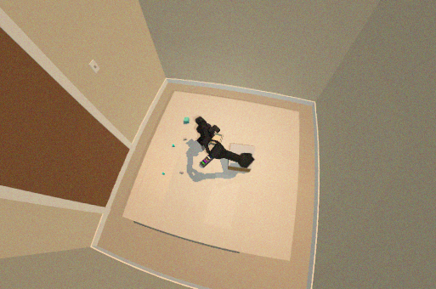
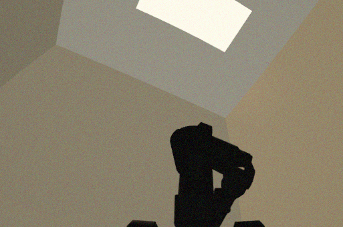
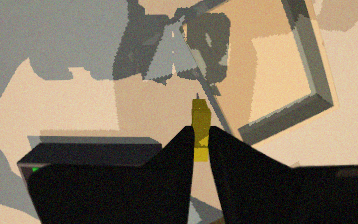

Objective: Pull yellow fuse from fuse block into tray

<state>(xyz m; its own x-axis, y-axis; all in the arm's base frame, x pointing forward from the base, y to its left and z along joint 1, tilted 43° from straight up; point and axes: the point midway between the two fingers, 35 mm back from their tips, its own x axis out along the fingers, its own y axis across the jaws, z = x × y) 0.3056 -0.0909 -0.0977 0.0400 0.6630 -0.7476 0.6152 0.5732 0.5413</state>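
Gripper point(image 3: 201, 145): closed almost fully, fingers clamped on the yellow fuse point(image 3: 201, 129).
Yellow fuse: upright between the fingertips, clear of the fuse block point(image 3: 90, 156) (a dark corner with a green fuse shows at lower left of the wrist view).
Tray point(image 3: 315, 75): grey-rimmed, ahead and to the right; the fuse is not over it.
Arm point(image 1: 224, 154): reaches across the table in the top view.

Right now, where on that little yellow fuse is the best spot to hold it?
Just where the fingers have it: the flat sides of the small yellow block-shaped fuse, pinched at its near end. Its thin metal prong points away, so the far end is free to go into the grey-rimmed tray.
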